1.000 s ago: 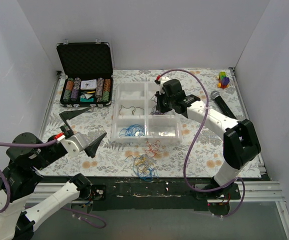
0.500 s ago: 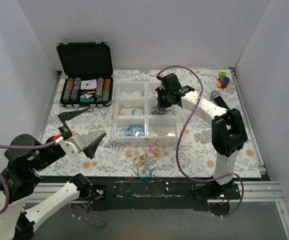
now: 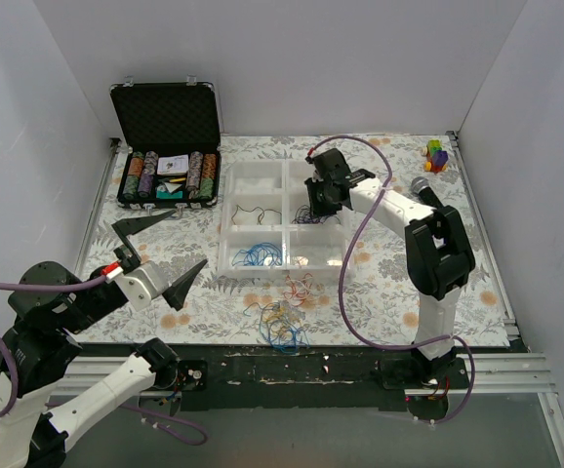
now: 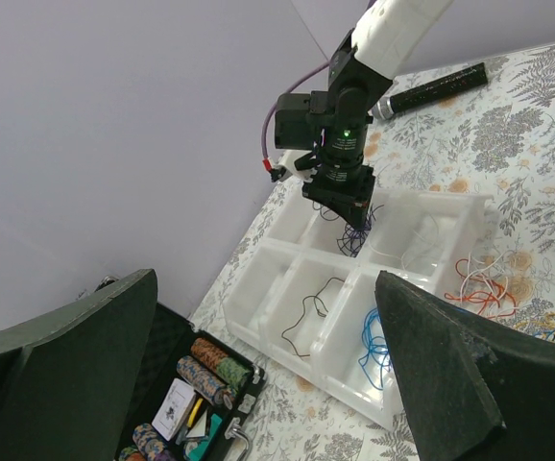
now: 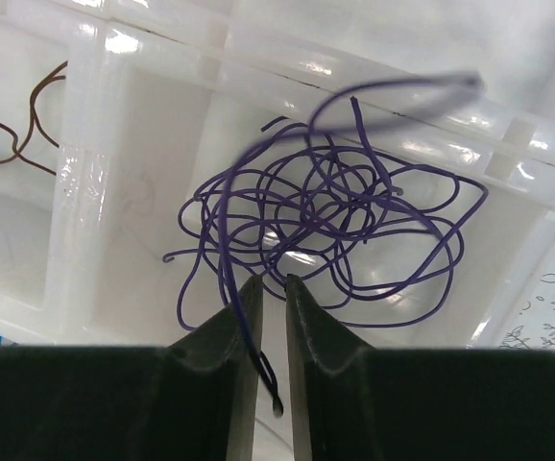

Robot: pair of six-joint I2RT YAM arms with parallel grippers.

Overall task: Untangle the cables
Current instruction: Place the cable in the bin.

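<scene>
The cables lie partly sorted. A mixed tangle (image 3: 280, 327) of blue, yellow and orange sits near the table's front edge, with red and white strands (image 3: 299, 286) just behind it. In the white compartment tray (image 3: 225, 175) lie blue cables (image 3: 256, 255), a black wire (image 3: 255, 214) and a purple bundle (image 5: 335, 211). My right gripper (image 3: 313, 207) hangs over that purple bundle, its jaws a narrow gap apart (image 5: 273, 280). One purple strand (image 5: 258, 355) runs loose through the gap along the left finger. My left gripper (image 3: 165, 252) stands wide open left of the tray, holding nothing (image 4: 266, 279).
An open black case (image 3: 165, 146) of poker chips stands at the back left. A black microphone (image 3: 428, 200) lies right of the tray, and a small colourful toy (image 3: 437, 154) sits in the back right corner. White walls enclose the table on three sides.
My right gripper has come down over the tray's purple compartment, and its jaws have parted slightly, freeing the purple strand. The left arm has not moved.
</scene>
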